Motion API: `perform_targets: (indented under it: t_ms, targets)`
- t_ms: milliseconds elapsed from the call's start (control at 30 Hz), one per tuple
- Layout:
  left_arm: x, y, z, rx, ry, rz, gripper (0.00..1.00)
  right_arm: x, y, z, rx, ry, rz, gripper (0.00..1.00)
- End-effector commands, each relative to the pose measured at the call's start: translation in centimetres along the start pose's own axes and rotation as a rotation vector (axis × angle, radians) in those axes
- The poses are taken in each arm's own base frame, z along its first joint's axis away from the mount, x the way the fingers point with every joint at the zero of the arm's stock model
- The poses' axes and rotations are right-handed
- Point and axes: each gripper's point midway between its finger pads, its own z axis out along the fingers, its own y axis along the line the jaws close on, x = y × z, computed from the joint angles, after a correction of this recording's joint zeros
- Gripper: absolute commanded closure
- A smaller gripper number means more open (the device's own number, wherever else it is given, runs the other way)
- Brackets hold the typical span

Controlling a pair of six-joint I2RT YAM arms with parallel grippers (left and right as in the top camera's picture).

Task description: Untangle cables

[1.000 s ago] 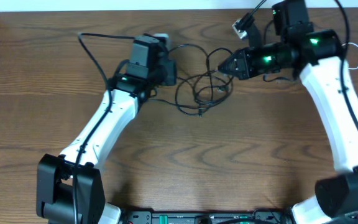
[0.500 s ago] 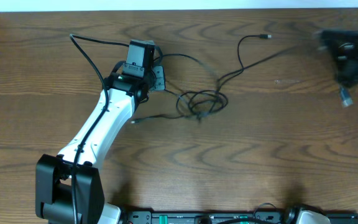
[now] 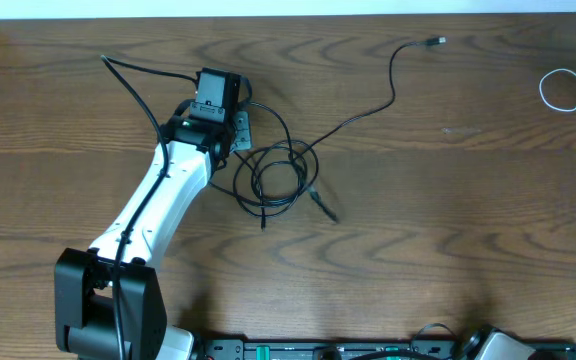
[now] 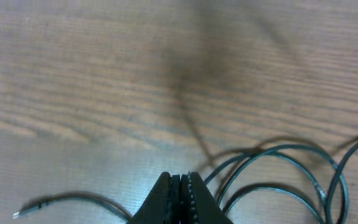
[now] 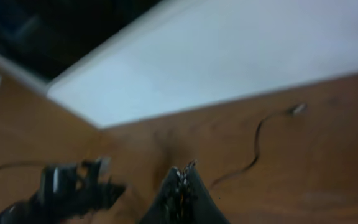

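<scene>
L gripper (image 4: 180, 186) pinched on blk cable (image 4: 278, 147) by coil; R gripper (image 5: 182, 179) shut; white cable (image 3: 544, 88) far right.

The left arm (image 3: 173, 185) is built from a long white link capped by black joints, and it is mounted on a boxy black base (image 3: 103, 300) at the near left. A black camera block (image 3: 218, 92) is fitted at the wrist, and a thin black wire (image 3: 128, 88) is routed along the link. The left tool (image 4: 180, 177) is formed of two black wedge-shaped fingers with finely ridged inner faces. The right tool (image 5: 184, 169) is seen only as a dark, blurred wedge.
</scene>
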Motion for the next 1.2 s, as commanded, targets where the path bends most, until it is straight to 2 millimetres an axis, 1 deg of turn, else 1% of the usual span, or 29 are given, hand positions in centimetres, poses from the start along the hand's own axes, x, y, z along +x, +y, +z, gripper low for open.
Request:
perform_targets:
  t_ms: [0,100,167,233,267,333,400,467,600,667,767,833,933,1033,1167]
  targets:
    - [-1.6,-1.0,-1.3,0.063,-0.06,0.079,0.93,2.4,1.2,3.2,-0.117,0.123,-0.052,0.98]
    - [-4.0,-2.2,-4.1,0.142,-0.166,0.087,0.93,4.7,1.5,5.9,-0.159,0.223,-0.061,0.87]
    - [-5.8,-3.3,-6.9,0.224,-0.259,0.083,0.93,6.4,1.5,7.9,-0.167,0.291,-0.066,0.8]
    - [-7.6,-4.5,-10.4,0.319,-0.364,0.087,0.93,8.0,1.4,9.7,-0.167,0.355,-0.074,0.7]
    - [-8.2,-4.9,-11.9,0.353,-0.403,0.09,0.93,8.9,1.5,10.6,-0.175,0.387,-0.081,0.66]
    - [-9.0,-5.6,-14.7,0.422,-0.476,0.101,0.93,10.4,1.8,12.2,-0.195,0.44,-0.088,0.58]
    - [-9.4,-6.3,-17.0,0.482,-0.523,0.116,0.93,11.7,2.2,13.6,-0.222,0.483,-0.096,0.51]
    - [-9.4,-6.6,-18.8,0.526,-0.553,0.127,0.92,13.3,2.5,15.1,-0.249,0.531,-0.101,0.44]
    - [-9.3,-6.9,-20.9,0.57,-0.585,0.133,0.92,16.0,2.9,17.5,-0.288,0.613,-0.098,0.38]
    - [-9.3,-6.8,-21.5,0.572,-0.599,0.134,0.93,17.4,3.1,18.6,-0.31,0.649,-0.109,0.35]
    - [-9.3,-6.7,-22.2,0.577,-0.612,0.127,0.92,19.1,3.1,19.8,-0.338,0.69,-0.139,0.27]
    - [-9.3,-6.6,-22.6,0.585,-0.612,0.107,0.93,20.2,2.8,20.8,-0.338,0.717,-0.144,0.25]
    - [-9.2,-6.5,-22.9,0.587,-0.615,0.104,0.93,21.2,2.3,21.8,-0.328,0.739,-0.148,0.24]
    - [-9.2,-6.4,-23.7,0.591,-0.635,0.104,0.93,22.2,1.7,22.7,-0.31,0.759,-0.155,0.24]
    - [-9.4,-6.0,-26.1,0.604,-0.693,0.101,0.93,22.9,1.3,23.5,-0.308,0.772,-0.16,0.23]
